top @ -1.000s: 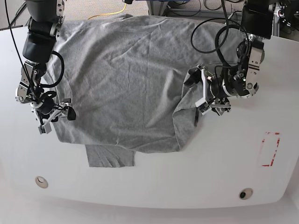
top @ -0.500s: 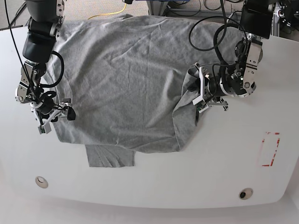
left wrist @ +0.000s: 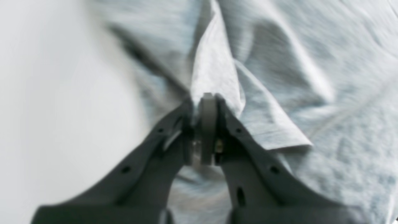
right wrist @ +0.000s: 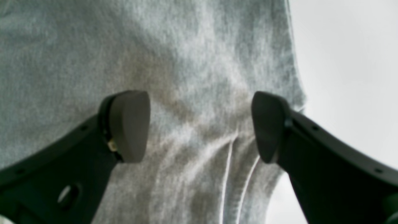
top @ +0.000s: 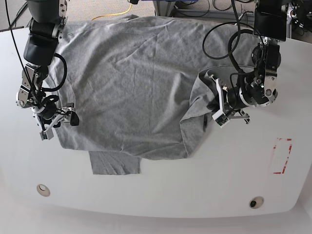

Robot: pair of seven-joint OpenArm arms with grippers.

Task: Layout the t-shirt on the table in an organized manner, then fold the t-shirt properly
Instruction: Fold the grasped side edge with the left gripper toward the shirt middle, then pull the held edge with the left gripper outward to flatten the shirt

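Note:
The heather-grey t-shirt lies spread on the white table, plain face up, with one sleeve sticking out at the front. Its right side is bunched and folded over. My left gripper is at that bunched edge. In the left wrist view it is shut on a raised ridge of the t-shirt. My right gripper hovers at the shirt's left edge. In the right wrist view it is open, and the t-shirt fabric lies below its spread fingers.
A red tape rectangle marks the table at the right. Two round grommets sit near the front edge. Black cables loop above the left arm. The shirt's far edge reaches the back of the table.
My left gripper has closed on the bunched fold and shifted slightly right and toward the front, drawing the fabric with it. The right arm has stayed put.

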